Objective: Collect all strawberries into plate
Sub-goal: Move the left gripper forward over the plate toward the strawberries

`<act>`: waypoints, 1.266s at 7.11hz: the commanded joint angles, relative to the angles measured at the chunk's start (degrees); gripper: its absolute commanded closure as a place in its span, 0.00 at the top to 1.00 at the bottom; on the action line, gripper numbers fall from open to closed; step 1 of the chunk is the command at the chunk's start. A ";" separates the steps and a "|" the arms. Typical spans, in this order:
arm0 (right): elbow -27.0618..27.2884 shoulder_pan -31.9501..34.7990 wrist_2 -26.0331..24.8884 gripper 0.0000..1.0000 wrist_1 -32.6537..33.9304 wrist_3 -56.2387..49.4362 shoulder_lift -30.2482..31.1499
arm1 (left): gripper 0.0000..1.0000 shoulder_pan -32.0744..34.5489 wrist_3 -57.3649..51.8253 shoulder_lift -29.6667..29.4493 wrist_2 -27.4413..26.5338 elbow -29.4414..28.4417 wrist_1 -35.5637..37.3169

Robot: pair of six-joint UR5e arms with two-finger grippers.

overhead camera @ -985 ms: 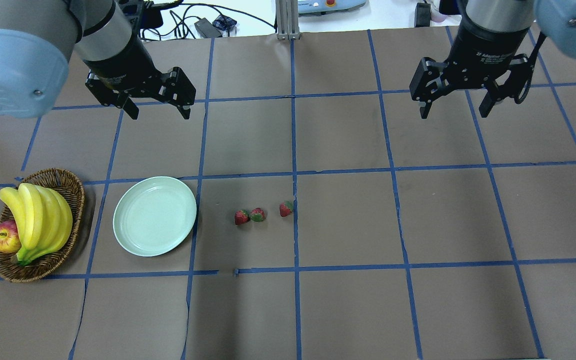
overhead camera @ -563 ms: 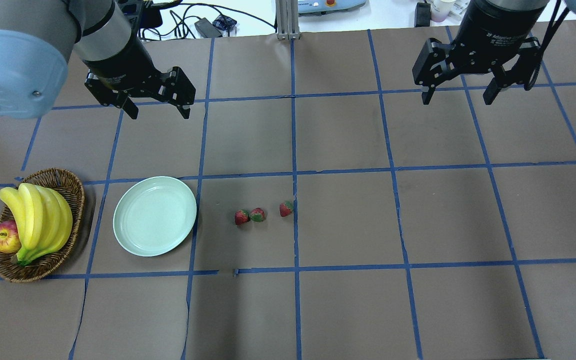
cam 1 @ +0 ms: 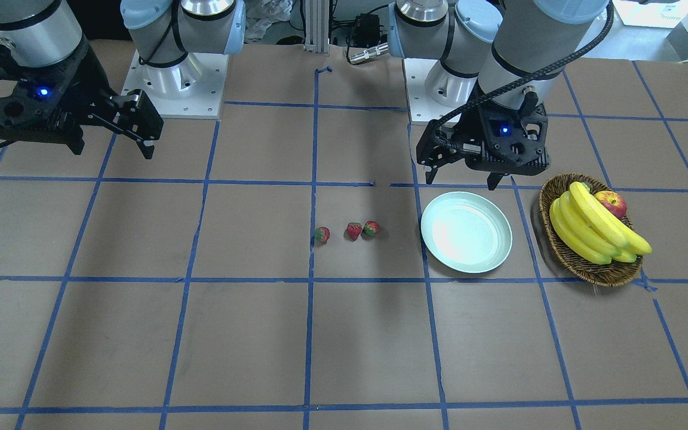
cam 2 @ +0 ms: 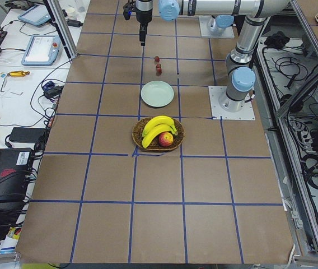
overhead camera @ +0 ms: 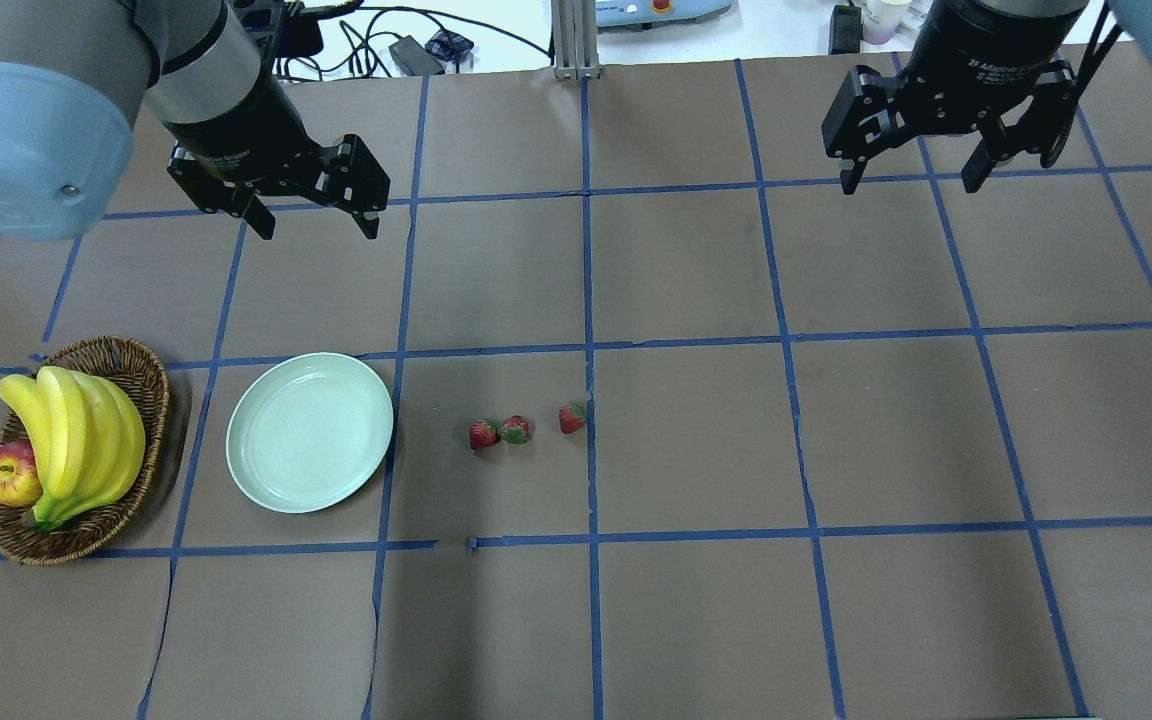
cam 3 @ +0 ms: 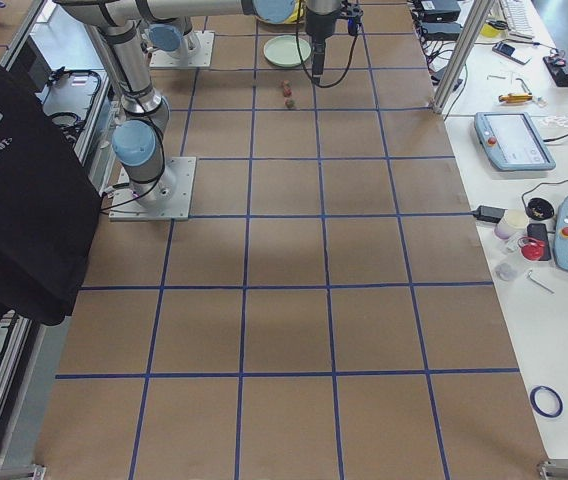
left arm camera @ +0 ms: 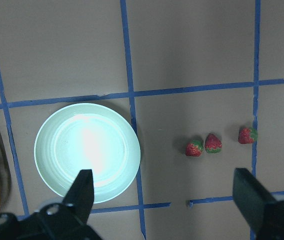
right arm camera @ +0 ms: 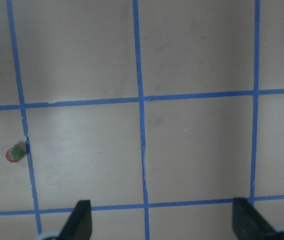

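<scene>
Going off my overhead feed, starting at the left edge: one brown wicker basket (overhead camera: pixel 151 380) sits on the surface (overhead camera: pixel 696 440). It's holding one bunch of yellow bananas (overhead camera: pixel 76 440) and one red-yellow apple (overhead camera: pixel 9 475), which is tucked against the bunch on the outer side. I can't count the individual bananas cleanly.

Just beside the basket, not touching it, is the one mint plate (overhead camera: pixel 308 432), and it's got nothing in it.

The left jaws hang above the surface on the far side of the plate, spread wide and gripping nothing. The wrist cam there looks straight down on the plate and the fruit.

Next over are the strawberries (overhead camera: pixel 483 434), three of them, all lying on the surface and none on the plate. The first pair are snug together, the second one (overhead camera: pixel 515 429) right against the first. The third (overhead camera: pixel 572 417) sits a little apart, right by a blue tape line (overhead camera: pixel 591 470).

Far right, the right jaws are also spread wide with nothing in them, up near the far edge, well apart from the berries.
</scene>
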State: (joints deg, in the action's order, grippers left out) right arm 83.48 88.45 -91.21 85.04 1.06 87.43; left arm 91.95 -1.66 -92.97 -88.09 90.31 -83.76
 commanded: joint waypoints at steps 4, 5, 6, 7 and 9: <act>0.37 -0.03 -1.52 1.00 -0.57 0.97 -0.33 | 1.00 0.77 4.35 -2.03 0.20 0.13 0.09; 0.45 0.06 -1.43 1.00 -0.75 1.05 -0.24 | 1.00 1.99 5.43 -2.39 0.11 0.39 0.17; 0.54 0.06 -1.43 1.00 -0.58 0.97 -0.33 | 1.00 2.61 9.70 -3.09 0.20 1.96 2.18; 0.54 0.06 -1.43 1.00 -0.58 0.97 -0.33 | 1.00 2.88 14.36 -3.27 0.20 5.10 6.29; 0.54 0.06 -1.43 1.00 -0.58 0.97 -0.33 | 1.00 5.51 25.50 -3.71 0.11 9.60 10.62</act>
State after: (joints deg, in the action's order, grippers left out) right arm 84.02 88.50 -92.64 84.46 2.02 87.10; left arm 96.02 16.62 -96.28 -87.95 97.11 -75.87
